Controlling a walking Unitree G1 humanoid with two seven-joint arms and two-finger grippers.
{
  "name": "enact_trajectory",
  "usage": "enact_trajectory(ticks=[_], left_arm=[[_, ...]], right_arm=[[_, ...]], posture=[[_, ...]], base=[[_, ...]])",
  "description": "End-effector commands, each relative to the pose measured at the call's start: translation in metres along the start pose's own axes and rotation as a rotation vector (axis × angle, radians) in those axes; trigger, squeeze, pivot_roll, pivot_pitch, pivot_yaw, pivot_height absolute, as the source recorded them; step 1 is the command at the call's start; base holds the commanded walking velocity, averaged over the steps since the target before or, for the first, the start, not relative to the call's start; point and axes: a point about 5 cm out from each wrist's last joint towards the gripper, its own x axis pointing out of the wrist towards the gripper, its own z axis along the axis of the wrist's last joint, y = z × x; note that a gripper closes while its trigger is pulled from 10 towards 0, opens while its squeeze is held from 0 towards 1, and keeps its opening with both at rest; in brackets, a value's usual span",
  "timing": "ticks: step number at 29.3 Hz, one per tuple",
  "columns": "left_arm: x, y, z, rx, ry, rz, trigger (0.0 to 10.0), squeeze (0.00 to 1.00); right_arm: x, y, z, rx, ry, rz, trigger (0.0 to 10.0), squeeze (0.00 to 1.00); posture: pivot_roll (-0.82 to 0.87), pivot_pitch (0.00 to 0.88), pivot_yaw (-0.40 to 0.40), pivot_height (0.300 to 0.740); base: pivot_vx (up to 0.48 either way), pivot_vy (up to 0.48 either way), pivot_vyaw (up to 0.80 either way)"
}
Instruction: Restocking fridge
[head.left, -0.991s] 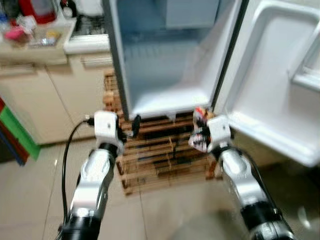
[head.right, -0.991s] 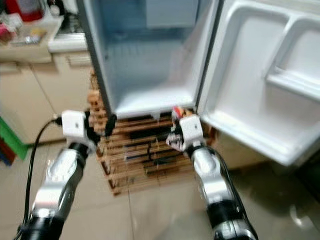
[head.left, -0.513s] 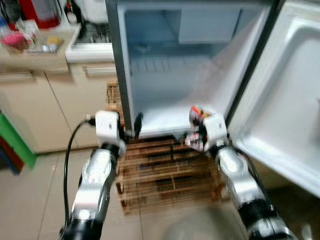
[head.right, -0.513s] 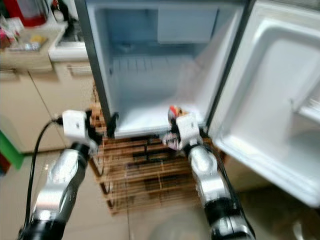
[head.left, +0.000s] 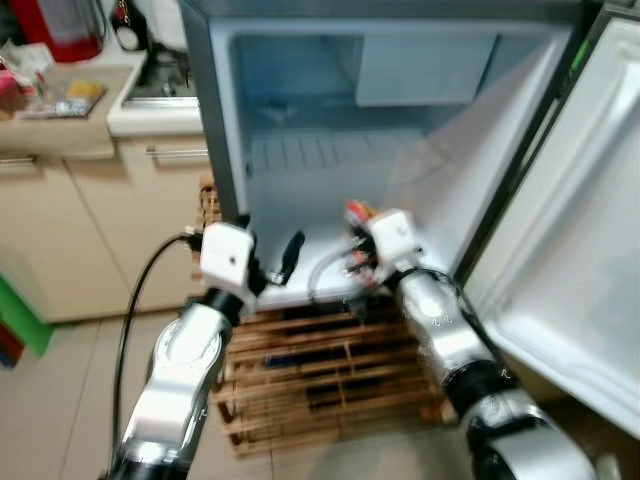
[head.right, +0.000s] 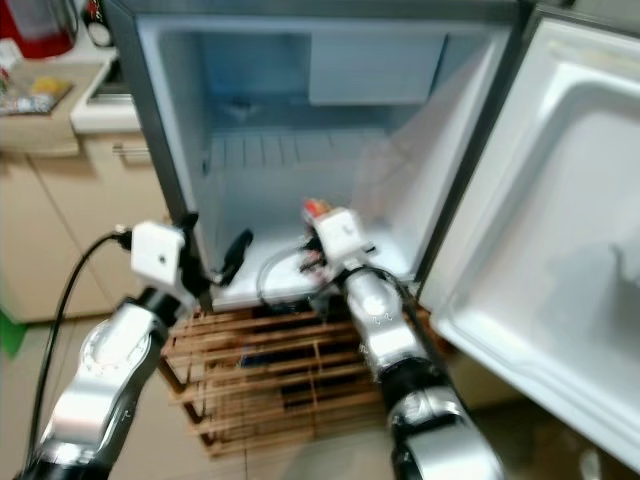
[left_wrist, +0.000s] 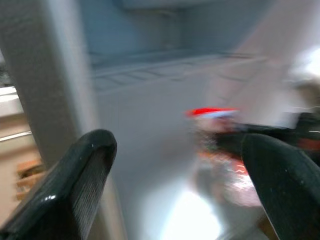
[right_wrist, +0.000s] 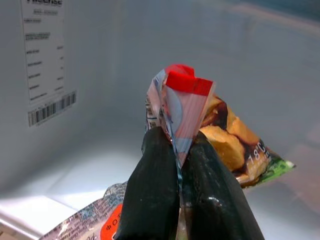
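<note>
The fridge (head.left: 300, 180) stands open, its door (head.left: 590, 270) swung wide at 3 o'clock, the lower floor bare and roomy. The right gripper (right_wrist: 175, 150), reaching in over the front lip, pinches a food packet (right_wrist: 200, 120) tightly by its crimped edge. The left gripper (head.left: 290, 250) hovers at 9 o'clock by the cabinet's edge, fingers (left_wrist: 75, 175) spread wide above the wooden rack (head.left: 320, 370).

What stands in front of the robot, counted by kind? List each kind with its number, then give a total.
fridge, door open: 1
wooden rack under it: 1
snack packet, pinched in the right gripper's fingers: 1
grippers: 2, the left gripper open and the right gripper shut
Total: 5
</note>
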Motion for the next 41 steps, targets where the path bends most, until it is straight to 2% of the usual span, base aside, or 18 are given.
enact_trajectory(ticks=[1,2,3,4,10,11,12,13,14,15,20,24,30,36,41], left_arm=[[-0.002,-0.019,0.008,-0.023,-0.001,-0.132,10.0,0.00],[-0.014,-0.025,0.009,-0.007,0.039,-0.163,10.0,0.00],[-0.018,-0.027,0.009,-0.005,0.049,-0.169,10.0,0.00],[-0.030,-0.033,0.010,-0.012,0.081,-0.193,10.0,0.00],[-0.053,-0.044,0.012,-0.044,0.133,-0.240,10.0,0.00],[-0.053,-0.044,0.012,-0.044,0.133,-0.240,10.0,0.00],[-0.064,-0.051,0.011,-0.045,0.160,-0.281,10.0,0.00],[-0.064,-0.051,0.011,-0.045,0.160,-0.281,10.0,0.00],[-0.078,-0.058,0.012,-0.020,0.194,-0.307,10.0,0.00],[-0.078,-0.058,0.012,-0.020,0.194,-0.307,10.0,0.00],[-0.100,-0.065,0.010,-0.077,0.295,-0.252,10.0,0.00],[-0.105,-0.070,0.011,-0.089,0.302,-0.237,10.0,0.00],[-0.109,-0.073,0.012,-0.078,0.317,-0.192,10.0,0.00],[-0.104,-0.071,0.011,-0.060,0.294,-0.119,10.0,0.00],[-0.098,-0.066,0.019,-0.128,0.221,-0.008,10.0,0.00]], right_arm=[[0.001,-0.009,-0.003,-0.013,0.023,-0.041,0.0,0.00],[0.005,-0.001,-0.002,-0.035,0.036,-0.038,0.0,0.00],[0.006,0.001,-0.002,-0.043,0.039,-0.036,0.0,0.00],[0.010,0.011,0.001,-0.064,0.038,-0.032,0.0,0.00],[0.019,0.032,0.011,-0.111,0.012,-0.025,0.0,0.00],[0.019,0.032,0.011,-0.111,0.012,-0.025,0.0,0.00],[0.023,0.038,0.017,-0.121,0.003,-0.026,0.0,0.00],[0.023,0.038,0.017,-0.121,0.003,-0.026,0.0,0.00],[0.025,0.044,0.022,-0.144,-0.014,-0.028,0.0,0.00],[0.025,0.044,0.022,-0.144,-0.014,-0.028,0.0,0.00],[0.036,0.047,0.045,-0.225,-0.040,-0.088,0.0,0.00],[0.039,0.046,0.051,-0.218,-0.035,-0.124,0.0,0.00],[0.042,0.041,0.060,-0.123,-0.050,-0.178,0.0,0.00],[0.043,0.038,0.064,-0.050,-0.040,-0.214,0.0,0.00],[0.043,0.038,0.063,-0.016,-0.031,-0.222,0.0,0.00]], posture=[[0.10,0.000,-0.040,0.740],[0.14,0.000,-0.046,0.740],[0.14,0.000,-0.046,0.740],[0.17,0.000,-0.041,0.740],[0.18,0.054,-0.030,0.740],[0.18,0.054,-0.030,0.740],[0.19,0.089,-0.032,0.740],[0.19,0.089,-0.032,0.740],[0.21,0.102,-0.032,0.740],[0.21,0.102,-0.032,0.740],[0.24,0.150,-0.064,0.740],[0.25,0.153,-0.076,0.740],[0.27,0.158,-0.090,0.740],[0.27,0.159,-0.091,0.740],[0.25,0.165,-0.090,0.740]], base=[[0.000,0.000,0.00],[0.000,0.000,0.00],[0.000,0.000,0.00],[0.000,0.000,0.00],[0.000,0.000,0.00],[0.000,0.000,0.00],[0.000,0.000,0.00],[0.000,0.000,0.00],[0.000,0.000,0.00],[0.000,0.000,0.00],[0.000,0.000,0.00],[0.000,0.000,0.00],[0.000,0.000,0.00],[0.000,0.000,0.00],[0.000,0.000,0.00]])
